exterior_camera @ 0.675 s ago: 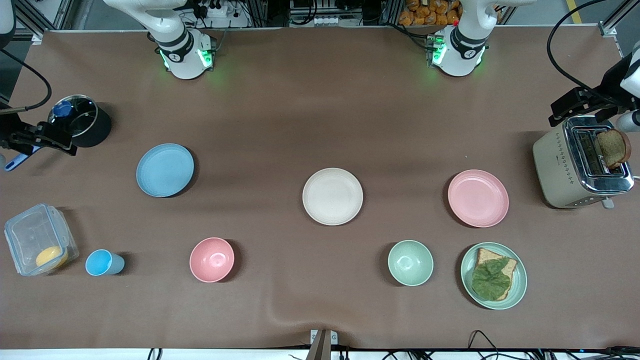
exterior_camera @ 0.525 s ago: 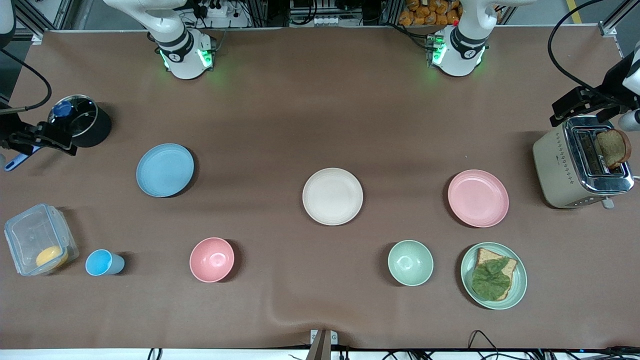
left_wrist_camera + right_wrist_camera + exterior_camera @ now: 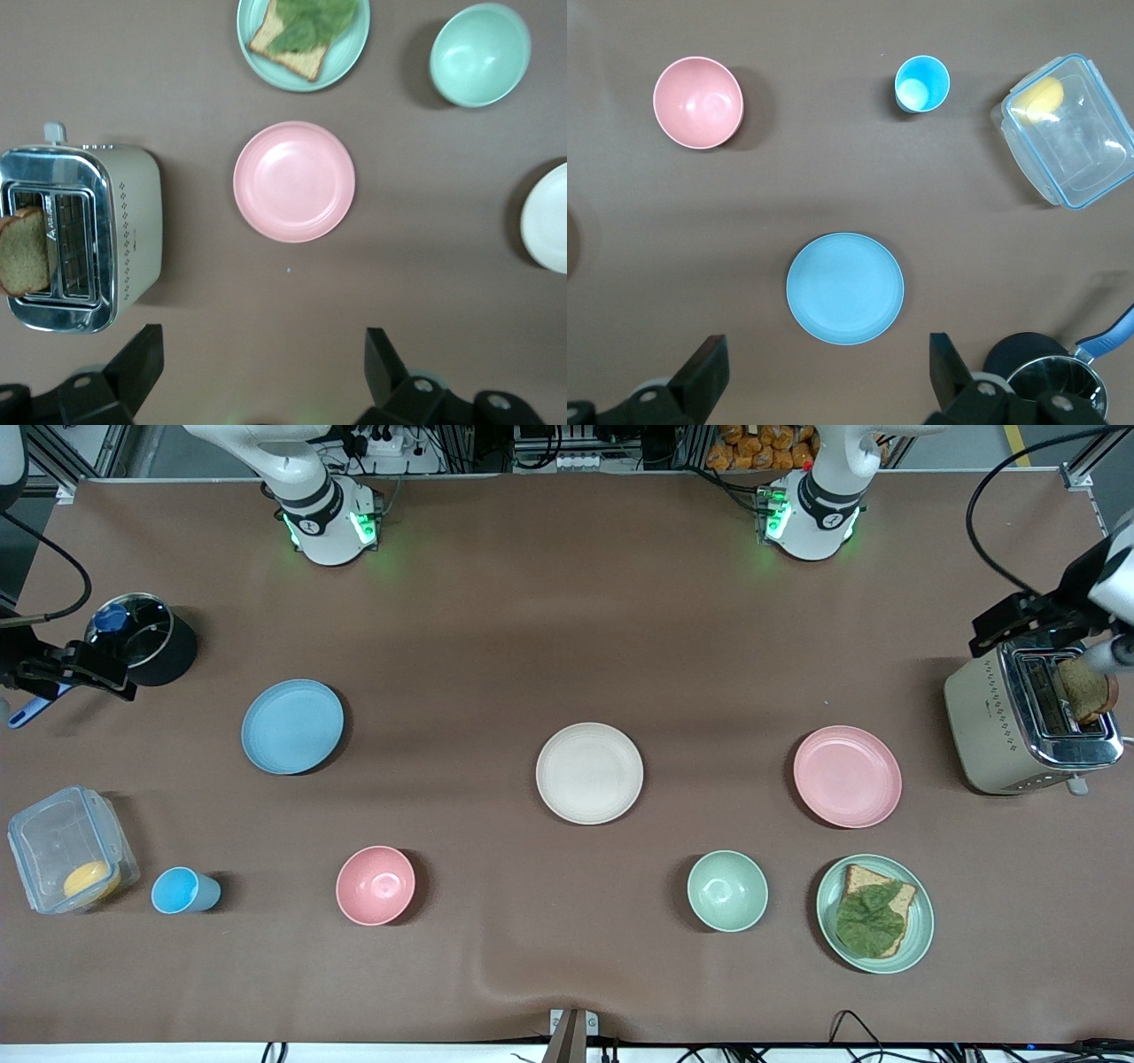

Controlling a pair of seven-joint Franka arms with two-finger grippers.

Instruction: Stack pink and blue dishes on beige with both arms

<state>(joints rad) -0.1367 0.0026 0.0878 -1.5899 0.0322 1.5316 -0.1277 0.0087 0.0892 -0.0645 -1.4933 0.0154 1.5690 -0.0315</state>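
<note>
The beige plate (image 3: 589,772) lies mid-table, with its edge showing in the left wrist view (image 3: 549,217). The pale pink plate (image 3: 847,776) (image 3: 294,181) lies toward the left arm's end, beside the toaster. The light blue plate (image 3: 292,726) (image 3: 845,288) lies toward the right arm's end. My left gripper (image 3: 1010,615) (image 3: 263,354) hangs open and empty, high over the table next to the toaster. My right gripper (image 3: 97,669) (image 3: 828,361) hangs open and empty, high over the table by the black pot. Neither touches a plate.
A toaster (image 3: 1028,722) holds a bread slice. Nearer the camera sit a green plate with toast (image 3: 875,913), a green bowl (image 3: 727,890), a pink bowl (image 3: 376,885), a blue cup (image 3: 182,890) and a clear box (image 3: 66,850). A black pot (image 3: 146,642) stands near the right gripper.
My left gripper has shifted slightly over the toaster. The right arm and all dishes have stayed put.
</note>
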